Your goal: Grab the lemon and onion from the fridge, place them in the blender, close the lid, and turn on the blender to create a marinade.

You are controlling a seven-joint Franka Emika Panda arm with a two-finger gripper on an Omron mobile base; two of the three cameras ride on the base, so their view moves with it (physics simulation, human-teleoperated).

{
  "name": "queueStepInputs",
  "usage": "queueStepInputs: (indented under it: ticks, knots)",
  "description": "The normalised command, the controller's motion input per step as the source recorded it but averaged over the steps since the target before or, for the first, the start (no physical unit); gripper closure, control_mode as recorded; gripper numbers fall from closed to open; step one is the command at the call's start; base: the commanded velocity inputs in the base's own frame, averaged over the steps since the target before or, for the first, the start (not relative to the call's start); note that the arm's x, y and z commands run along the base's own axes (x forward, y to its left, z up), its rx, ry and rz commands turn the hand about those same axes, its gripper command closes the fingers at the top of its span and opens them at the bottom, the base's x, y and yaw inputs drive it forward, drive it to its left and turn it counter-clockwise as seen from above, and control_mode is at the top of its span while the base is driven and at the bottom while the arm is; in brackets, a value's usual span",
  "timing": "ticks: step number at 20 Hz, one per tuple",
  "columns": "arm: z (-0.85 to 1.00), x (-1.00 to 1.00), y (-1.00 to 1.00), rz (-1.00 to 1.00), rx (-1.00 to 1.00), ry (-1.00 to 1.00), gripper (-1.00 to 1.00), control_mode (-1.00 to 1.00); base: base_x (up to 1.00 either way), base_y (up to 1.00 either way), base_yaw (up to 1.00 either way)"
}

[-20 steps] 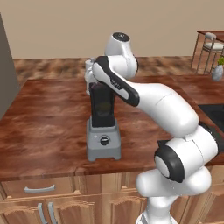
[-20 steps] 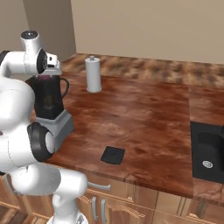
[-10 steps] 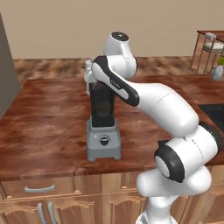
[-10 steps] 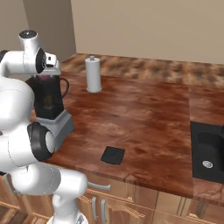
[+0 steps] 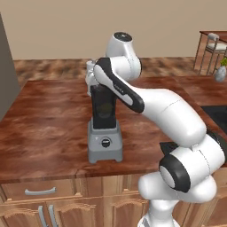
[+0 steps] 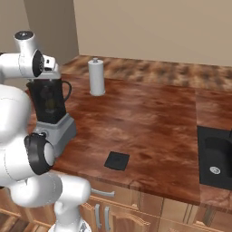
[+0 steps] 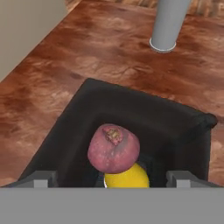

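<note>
My gripper (image 7: 111,178) hangs open just above the mouth of the blender (image 7: 78,131), one fingertip (image 7: 41,178) at each side of the open jar. Inside the jar the reddish-purple onion (image 7: 113,148) rests on the yellow lemon (image 7: 127,177), and neither touches the fingers. In the base views the hand (image 5: 94,80) sits right over the dark jar of the blender (image 5: 105,144), which stands mid-counter. The black lid (image 6: 117,160) lies flat on the counter near the front edge, to the right of the blender (image 6: 53,129). The grey fridge (image 5: 6,84) rises at the far left.
A white paper-towel roll (image 6: 96,77) stands behind the blender toward the wall. A dark sink (image 6: 215,156) is set into the counter at the right. A chair (image 5: 213,46) stands beyond the counter at the far right. Drawers and cabinet doors run under the counter's front edge.
</note>
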Motion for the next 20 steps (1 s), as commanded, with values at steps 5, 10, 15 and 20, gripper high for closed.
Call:
queueStepInputs:
  ticks: [5,10,15,20]
  knots:
    - [0.08,-0.43,-0.51,-0.06,0.00,0.00,-1.00,-1.00,0.00,0.00,0.00]
    - [0.00,-0.64,-0.94,-0.10,0.04,0.00,-1.00,-1.00,0.00,0.00,0.00]
    - [-0.13,-0.77,-1.00,-0.06,0.08,-0.02,-1.00,-1.00,0.00,0.00,0.00]
    - [-0.38,-0.47,-0.88,-0.05,0.07,-0.04,-1.00,-1.00,0.00,0.00,0.00]
